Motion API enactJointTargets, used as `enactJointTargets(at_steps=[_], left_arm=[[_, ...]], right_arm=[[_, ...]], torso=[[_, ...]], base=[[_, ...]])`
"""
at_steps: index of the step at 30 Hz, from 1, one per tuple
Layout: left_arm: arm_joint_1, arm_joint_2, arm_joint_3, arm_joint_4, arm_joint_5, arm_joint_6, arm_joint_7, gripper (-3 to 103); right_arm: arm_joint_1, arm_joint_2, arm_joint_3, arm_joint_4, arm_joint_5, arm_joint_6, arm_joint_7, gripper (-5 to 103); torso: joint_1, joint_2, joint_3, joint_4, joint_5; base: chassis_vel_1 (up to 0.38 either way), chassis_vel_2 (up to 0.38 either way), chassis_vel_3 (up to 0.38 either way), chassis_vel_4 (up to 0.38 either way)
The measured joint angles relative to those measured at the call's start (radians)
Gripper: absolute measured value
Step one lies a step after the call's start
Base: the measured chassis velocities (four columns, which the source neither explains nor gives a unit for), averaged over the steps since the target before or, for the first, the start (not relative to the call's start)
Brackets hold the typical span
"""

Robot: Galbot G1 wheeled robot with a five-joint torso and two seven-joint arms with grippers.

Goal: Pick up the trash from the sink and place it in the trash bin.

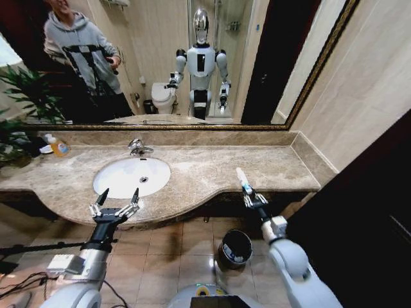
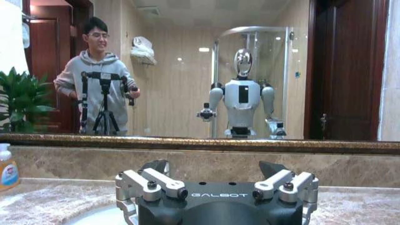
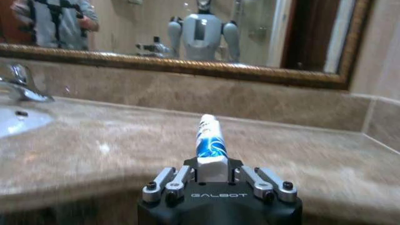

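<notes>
R gripper (image 1: 246, 191) fingers pinch tube (image 1: 241, 178); L gripper (image 1: 116, 197) fingers spread, prob. near sink (image 1: 103, 183).

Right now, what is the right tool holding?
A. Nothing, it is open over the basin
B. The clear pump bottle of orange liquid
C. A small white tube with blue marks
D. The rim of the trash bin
C: the right tool is clamped on the base of a white tube with blue marks, which sticks out over the marble counter's front edge; the bin stands on the floor below.
</notes>
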Motion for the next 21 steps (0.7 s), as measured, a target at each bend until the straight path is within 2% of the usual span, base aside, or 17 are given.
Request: enactJointTargets(at_steps=[2, 5, 10, 21], left_arm=[[0.0, 0.0, 0.0, 0.0, 0.0, 0.0, 0.0, 100], [0.0, 0.0, 0.0, 0.0, 0.0, 0.0, 0.0, 100], [0.0, 0.0, 0.0, 0.0, 0.0, 0.0, 0.0, 100], [0.0, 0.0, 0.0, 0.0, 0.0, 0.0, 0.0, 100]], right_arm=[[-0.017, 0.012, 0.007, -0.006, -0.005, 0.015, -0.001, 27], [-0.079, 0.084, 0.062, -0.045, -0.002, 0.084, -0.013, 27], [-0.12, 0.113, 0.104, -0.117, 0.017, 0.146, -0.025, 27], [-0.098, 0.126, 0.043, -0.356, -0.054, 0.171, -0.081, 27]], torso=[[0.0, 0.0, 0.0, 0.0, 0.0], [0.0, 0.0, 0.0, -0.0002, 0.0001], [0.0, 0.0, 0.0, -0.0001, 0.0], [0.0, 0.0, 0.0, -0.0001, 0.0]], base=[[0.0, 0.0, 0.0, 0.0], [0.0, 0.0, 0.0, 0.0], [0.0, 0.0, 0.0, 0.0], [0.0, 0.0, 0.0, 0.0]])
